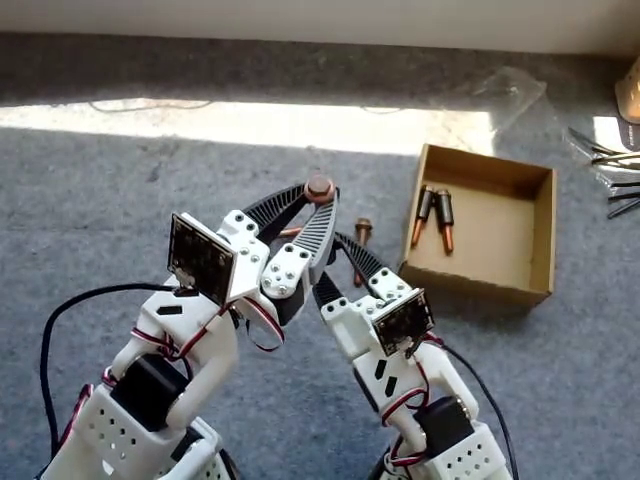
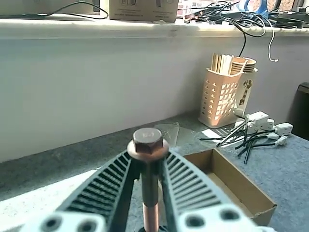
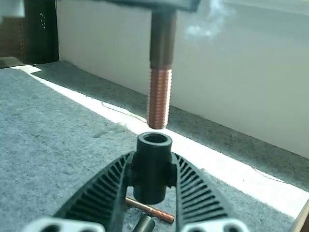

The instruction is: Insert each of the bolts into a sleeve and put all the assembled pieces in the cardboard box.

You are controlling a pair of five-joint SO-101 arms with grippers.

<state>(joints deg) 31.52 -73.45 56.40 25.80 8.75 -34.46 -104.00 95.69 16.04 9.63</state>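
At the high view's centre the left pincer (image 1: 320, 196) pinches a bolt (image 1: 319, 187) head-up. The sleeve (image 3: 153, 169) clamped in the right pincer (image 3: 153, 163) is hard to make out there. The right wrist view shows the bolt's threads just above the sleeve's mouth. The cardboard box (image 1: 541, 230), at right, holds two assembled pieces (image 1: 435, 215).

The bolt (image 2: 148, 145) is coppery metal with a soft sheen, and its lower shank is ridged with thread. The sleeve (image 3: 153, 164) looks smooth and matt black. The left gripper (image 2: 149, 164) and right gripper (image 3: 153, 169) have ribbed black plastic fingers (image 2: 104, 186) on white plastic bodies. The cardboard box (image 1: 470, 278) is matt brown. The table (image 1: 120, 200) is covered in rough grey carpet-like cloth.
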